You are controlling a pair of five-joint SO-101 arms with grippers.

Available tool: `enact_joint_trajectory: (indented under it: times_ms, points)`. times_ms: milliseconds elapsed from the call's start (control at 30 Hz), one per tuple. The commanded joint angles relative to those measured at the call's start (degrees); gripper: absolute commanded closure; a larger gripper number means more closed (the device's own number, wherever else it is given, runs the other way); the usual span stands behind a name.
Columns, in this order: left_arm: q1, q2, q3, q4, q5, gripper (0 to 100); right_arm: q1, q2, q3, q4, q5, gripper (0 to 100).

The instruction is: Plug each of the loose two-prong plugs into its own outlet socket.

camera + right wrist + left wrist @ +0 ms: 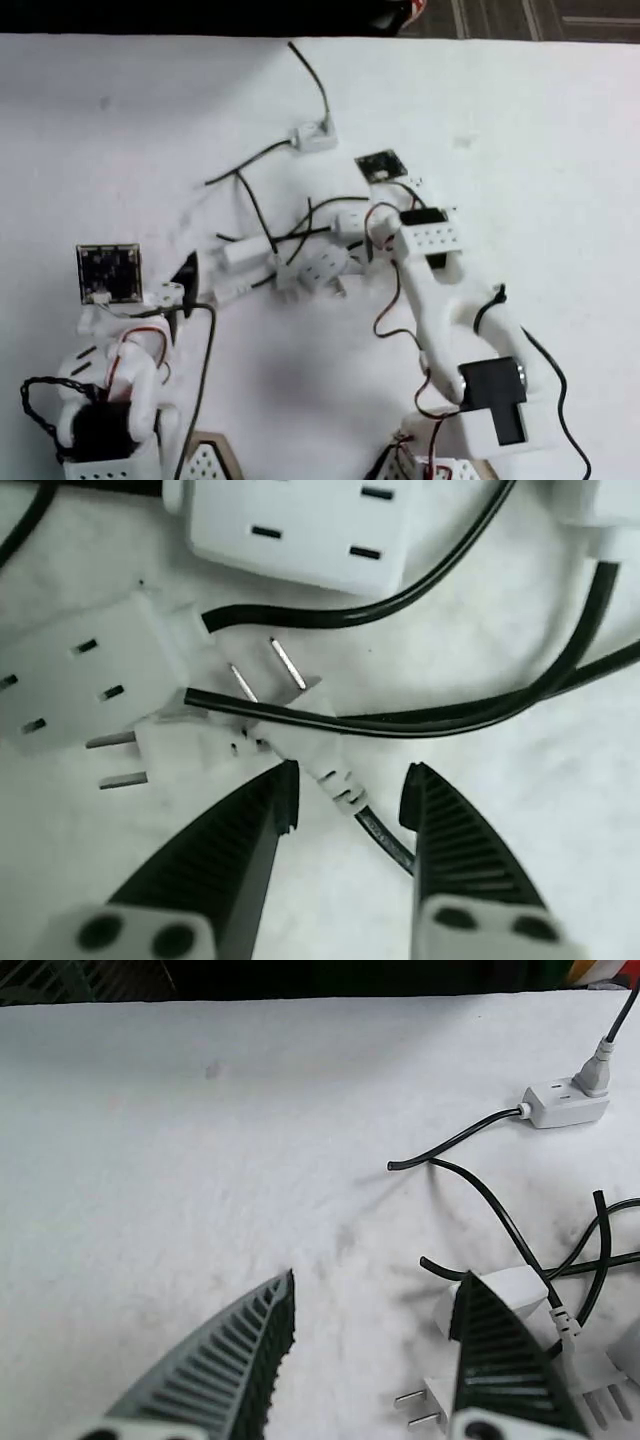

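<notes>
Presently, one item is judged done: a seated plug (598, 1065) is seen in the small outlet (562, 1103), well beyond the left end effector (375, 1360). That end effector is held wide above the counter (200, 1160), with an unplugged plug (425, 1405) just beside one jaw.

Outstanding items:
- A first loose plug (290, 720) is placed just ahead of the right end effector (350, 780). The jaws are parted about its cord collar, and nothing is gripped.
- A second loose plug (170, 745) is found beside the first.
- An empty outlet block (300, 520) is noted just beyond.

Counter: white, matte, strewn with black cords (480, 715).

Room: a dark floor (500, 15) is glimpsed past the far edge.
</notes>
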Motion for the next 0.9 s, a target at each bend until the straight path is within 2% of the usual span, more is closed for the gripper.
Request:
enact_joint_trajectory:
  times_ms: [0,200,267,333,400,467,867]
  points:
    - [-0.31,0.04,-0.18,-1.23,0.44,74,0.40,-2.42,0.79,-1.27,1.58,83.2]
    - [-0.31,0.04,0.18,-1.41,0.44,74,0.48,-0.84,2.64,-1.27,2.20,84.0]
    - [-0.22,0.04,0.97,-2.37,0.44,74,0.84,0.13,2.11,-1.27,2.29,88.5]
    - [-0.22,0.04,1.14,-2.81,0.44,74,0.92,0.40,0.97,-1.27,2.29,97.8]
    - [-0.22,0.04,1.41,-3.08,0.44,74,1.19,-0.48,0.44,-1.01,2.90,96.8]
    - [-0.22,0.04,1.41,-3.08,0.44,74,1.80,-2.24,0.53,-1.01,9.32,98.5]
    - [-0.22,0.04,1.41,-3.08,0.44,74,6.81,-18.68,5.54,-1.01,61.01,98.1]
